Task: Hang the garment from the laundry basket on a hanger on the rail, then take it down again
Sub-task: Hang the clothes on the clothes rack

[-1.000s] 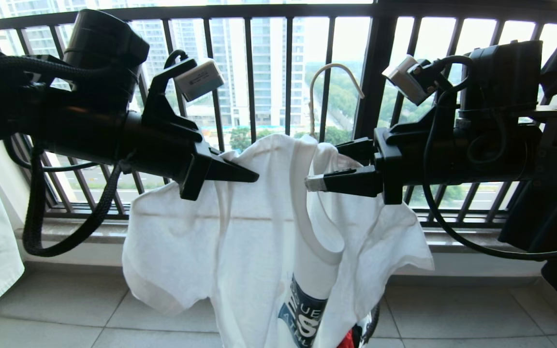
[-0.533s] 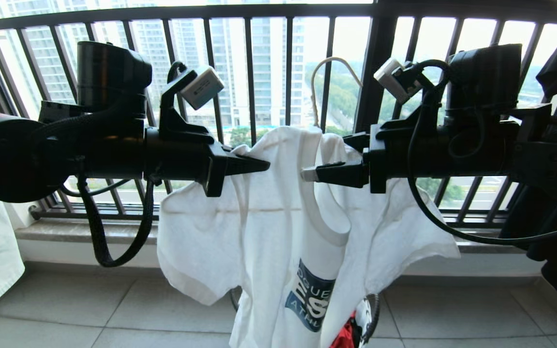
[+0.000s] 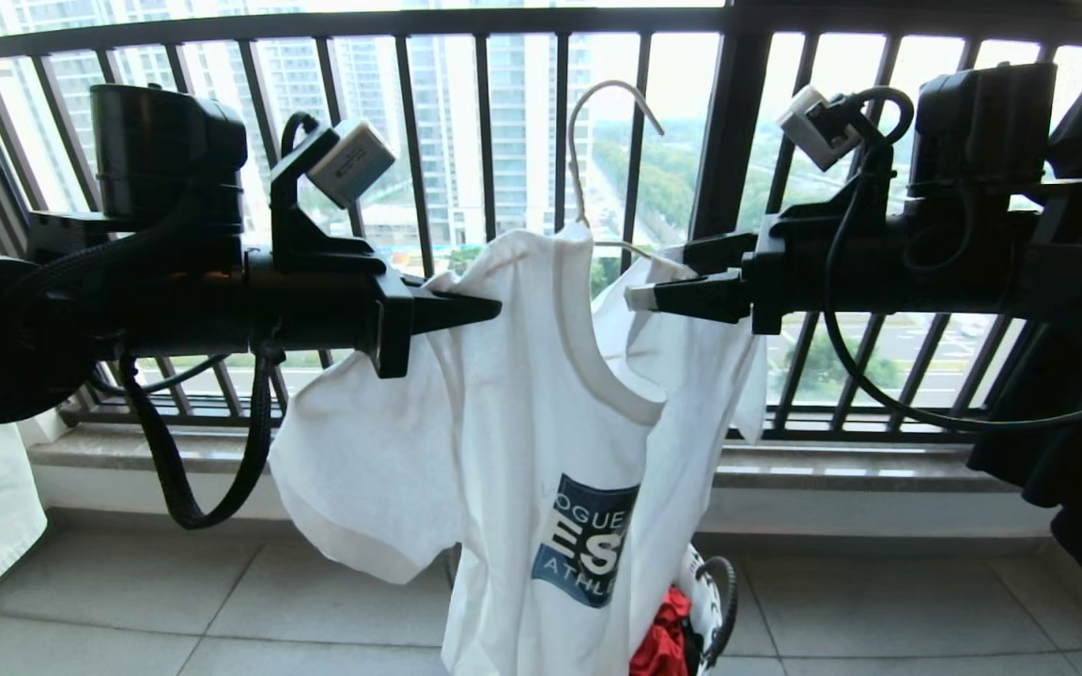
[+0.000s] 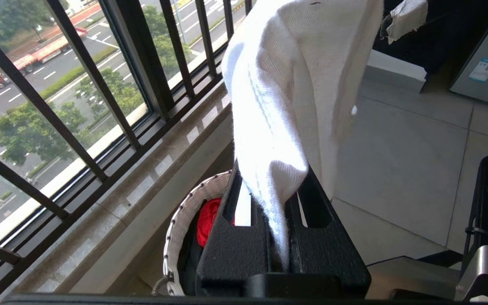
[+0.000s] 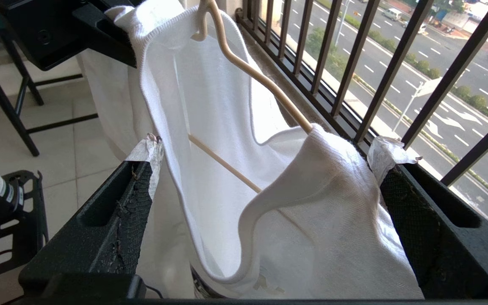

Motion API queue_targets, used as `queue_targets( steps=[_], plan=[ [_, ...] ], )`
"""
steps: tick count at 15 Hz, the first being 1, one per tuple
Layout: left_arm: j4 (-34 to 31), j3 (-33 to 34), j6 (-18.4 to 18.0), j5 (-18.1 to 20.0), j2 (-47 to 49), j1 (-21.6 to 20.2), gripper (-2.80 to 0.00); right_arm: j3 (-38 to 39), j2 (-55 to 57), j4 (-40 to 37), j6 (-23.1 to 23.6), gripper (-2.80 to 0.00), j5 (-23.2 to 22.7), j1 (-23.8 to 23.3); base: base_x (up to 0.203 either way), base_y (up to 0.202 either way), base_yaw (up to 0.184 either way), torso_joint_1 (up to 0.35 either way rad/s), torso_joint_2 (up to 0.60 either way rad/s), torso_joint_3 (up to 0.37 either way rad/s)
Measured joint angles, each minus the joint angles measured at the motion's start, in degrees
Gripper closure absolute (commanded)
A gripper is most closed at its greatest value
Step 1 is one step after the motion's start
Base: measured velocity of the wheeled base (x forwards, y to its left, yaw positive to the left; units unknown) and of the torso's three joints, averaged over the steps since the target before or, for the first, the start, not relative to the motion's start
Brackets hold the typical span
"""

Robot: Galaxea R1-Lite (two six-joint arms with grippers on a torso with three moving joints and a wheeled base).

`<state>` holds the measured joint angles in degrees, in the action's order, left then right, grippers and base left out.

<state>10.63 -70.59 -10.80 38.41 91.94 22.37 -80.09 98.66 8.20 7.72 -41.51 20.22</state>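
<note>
The railing [image 3: 541,188], black bars, fills the back of the head view, with grey floor tiles [image 3: 128,601] below. Since a second ago both arms have come up a little. The T-shirt [image 3: 522,394] now hangs higher, so its blue print shows more, and the hanger [image 3: 588,141] hook stands higher, at 12 o'clock from the shirt.

The left end effector [image 3: 494,305], at 9 o'clock from the collar, is clamped narrow on a fold of the shirt shoulder. The right end effector [image 5: 265,156], at 3 o'clock from the collar, has spread a little more and now stands wide, its pads on each side of the other shoulder without pinching it. I judge that it has let go after dressing the shirt on the hanger, so lifting to the rail comes next; the rail is not in view.

The shirt is soft ribbed cotton, limp and wrinkled. The hanger is thin, smooth, cream wire. The basket [image 4: 184,220], round and woven, stands at 6 o'clock under the shirt with a red cloth [image 3: 663,643] inside.
</note>
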Motion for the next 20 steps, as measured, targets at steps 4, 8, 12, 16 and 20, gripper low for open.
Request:
queue_targets(
  steps=[4, 8, 12, 16, 20],
  plan=[
    [0.19, 1.43, 0.36, -0.02, -2.45, -0.83, 0.00, -0.20, -1.53, 0.26, -3.28, -2.80, 0.15, -0.94, 0.000, 0.000, 0.000, 0.000, 0.00, 0.000],
    [5.27, 5.19, 3.69, -0.18, -5.51, -2.57, 0.00, -0.97, -3.75, 0.34, -5.48, 0.00, 0.22, -4.50, 0.000, 0.000, 0.000, 0.000, 0.00, 0.000],
    [11.41, 9.43, 8.05, -0.37, -9.01, -5.15, 0.00, -1.80, -5.26, 0.22, -7.77, 0.00, 0.62, -5.29, 0.000, 0.000, 0.000, 0.000, 0.00, 0.000],
    [11.54, 13.13, 10.40, -1.56, -13.92, -6.43, 0.00, -3.43, -5.43, 0.31, -11.09, 0.00, 1.32, -5.11, 0.000, 0.000, 0.000, 0.000, 0.00, 0.000],
    [11.45, 14.54, 13.88, -5.77, -19.03, -6.63, 0.00, -6.12, -4.47, 3.45, -25.36, 0.00, 6.50, -3.80, 0.000, 0.000, 0.000, 0.000, 0.00, 0.000]
  ],
)
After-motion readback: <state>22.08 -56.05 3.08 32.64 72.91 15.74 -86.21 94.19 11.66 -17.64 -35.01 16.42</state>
